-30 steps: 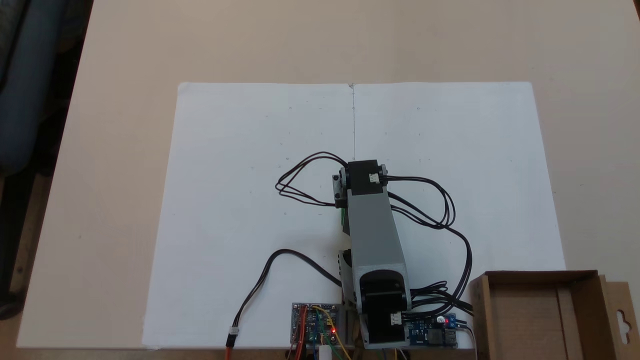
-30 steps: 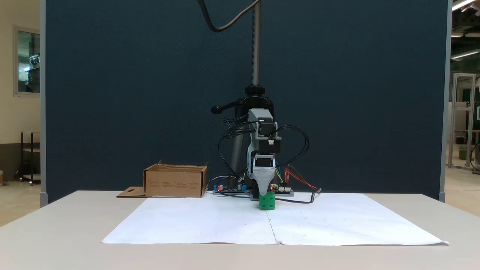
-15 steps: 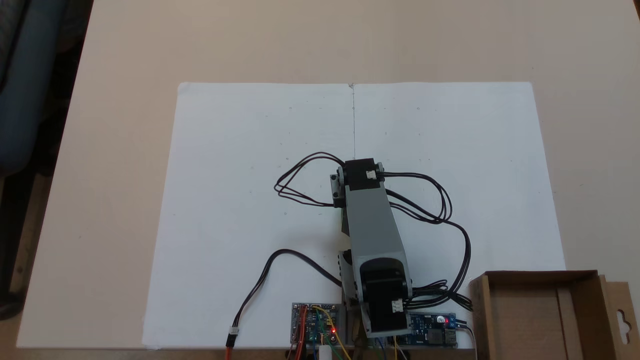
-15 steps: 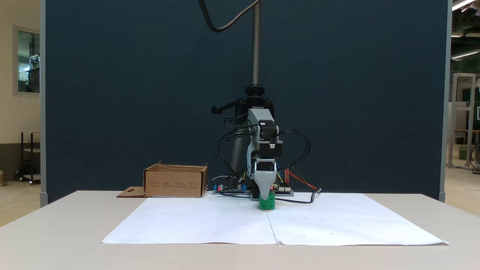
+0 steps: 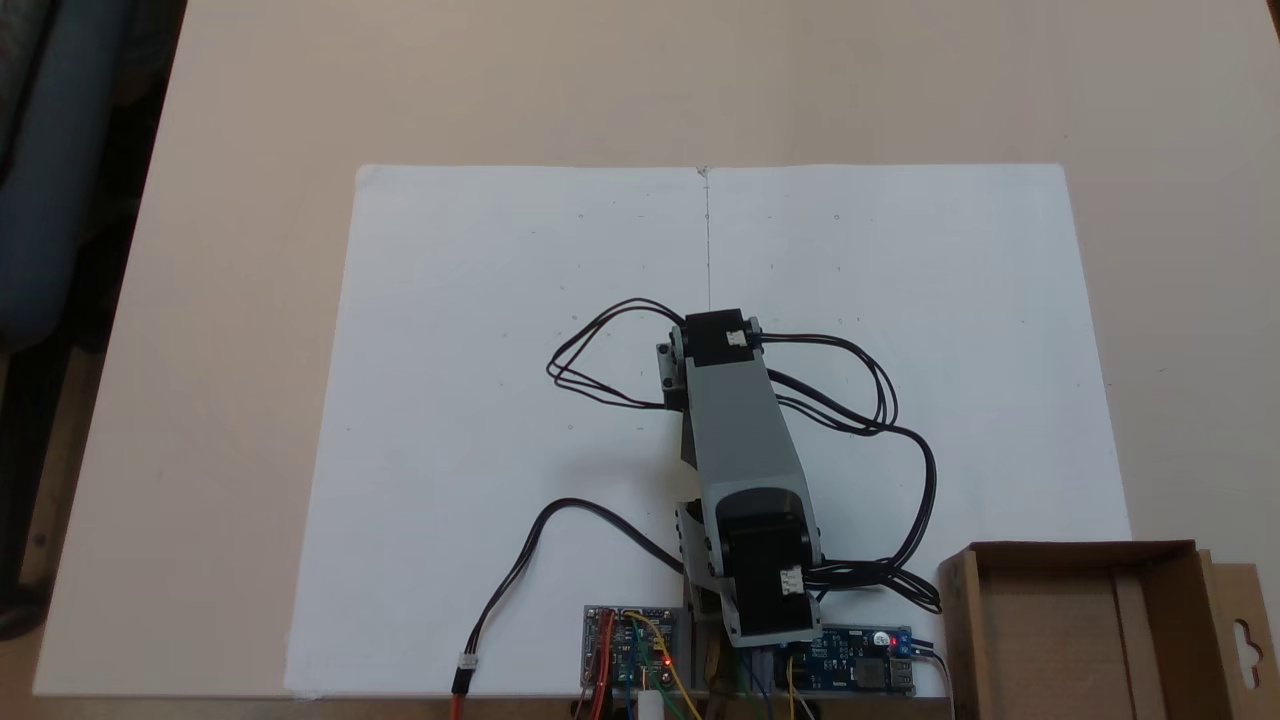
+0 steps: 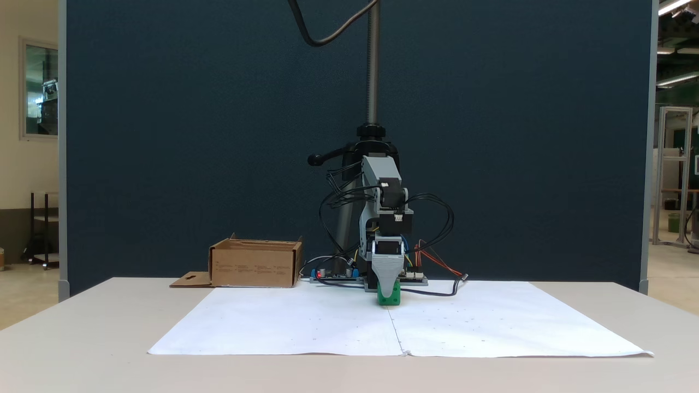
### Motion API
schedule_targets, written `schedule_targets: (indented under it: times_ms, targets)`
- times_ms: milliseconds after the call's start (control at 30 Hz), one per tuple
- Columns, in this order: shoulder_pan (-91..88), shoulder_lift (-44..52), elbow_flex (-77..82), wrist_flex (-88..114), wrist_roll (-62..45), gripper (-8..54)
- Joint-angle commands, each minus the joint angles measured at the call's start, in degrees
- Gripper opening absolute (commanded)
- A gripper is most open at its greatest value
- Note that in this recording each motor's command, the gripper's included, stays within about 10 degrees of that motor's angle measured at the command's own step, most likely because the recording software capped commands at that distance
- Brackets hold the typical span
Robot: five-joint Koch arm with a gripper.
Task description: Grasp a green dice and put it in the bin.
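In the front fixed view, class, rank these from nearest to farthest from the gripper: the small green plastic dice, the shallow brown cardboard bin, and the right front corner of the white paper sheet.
1. The green dice, directly beneath the gripper.
2. The bin, to the left.
3. The paper's corner, far right.

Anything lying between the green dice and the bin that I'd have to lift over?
Yes, in a fixed view: between the green dice and the bin lie a circuit board and black cables, besides bare paper.
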Motion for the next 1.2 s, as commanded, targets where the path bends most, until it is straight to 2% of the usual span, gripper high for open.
schedule_targets:
  times_ms: [0, 833, 967, 1067, 1167]
  targets:
    - [-0.97, 0.7, 0.0, -0.88, 3.78, 44.6]
    - [-0.53, -2.64, 2.11, -7.82, 3.78, 41.0]
    - [-0.53, -3.69, 2.55, -9.32, 3.78, 37.6]
    - [-0.7, -3.87, 3.78, -11.16, 3.69, 30.0]
    - [-0.79, -3.96, 4.39, -11.95, 3.69, 25.2]
